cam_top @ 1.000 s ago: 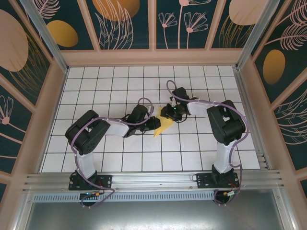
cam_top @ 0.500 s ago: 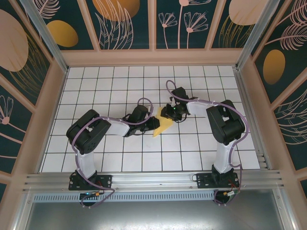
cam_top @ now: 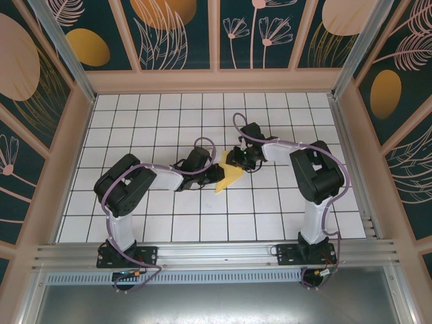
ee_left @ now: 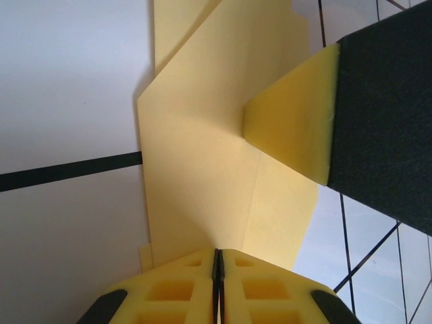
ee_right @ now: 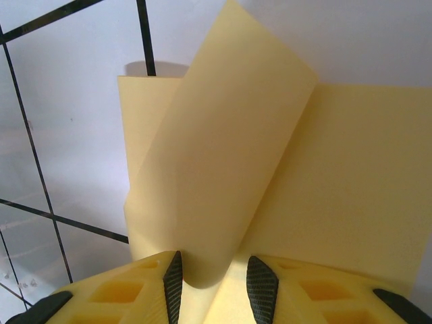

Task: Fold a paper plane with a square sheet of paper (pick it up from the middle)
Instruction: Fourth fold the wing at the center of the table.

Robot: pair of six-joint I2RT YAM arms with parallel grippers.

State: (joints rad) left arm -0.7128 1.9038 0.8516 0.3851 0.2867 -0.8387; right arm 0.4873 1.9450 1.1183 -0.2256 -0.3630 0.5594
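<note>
From up top, the square sheet of paper [cam_top: 231, 177] sits mid-table [cam_top: 135, 121], part-folded into a wedge. The left gripper [cam_top: 217, 174] is at its left edge and the right gripper [cam_top: 236, 159] at its far corner, so I'd call this one of the diagonal nose folds, nowhere near a plane yet. On the left wrist cam the left gripper [ee_left: 217, 270] has its pads clamped flat together with no gap. The sheet [ee_left: 202, 169] runs straight out of that seam, so it looks pinched at the near edge, with the other arm's pad [ee_left: 290, 128] resting on the paper further up. On the right wrist cam the right gripper [ee_right: 212, 277] has its jaws apart, with a curled-over flap [ee_right: 216, 169] looping through the gap. Can't tell if it's squeezing. Next I reckon the flap needs laying flat and pressing into a sharp crease while the left keeps the sheet anchored.
</note>
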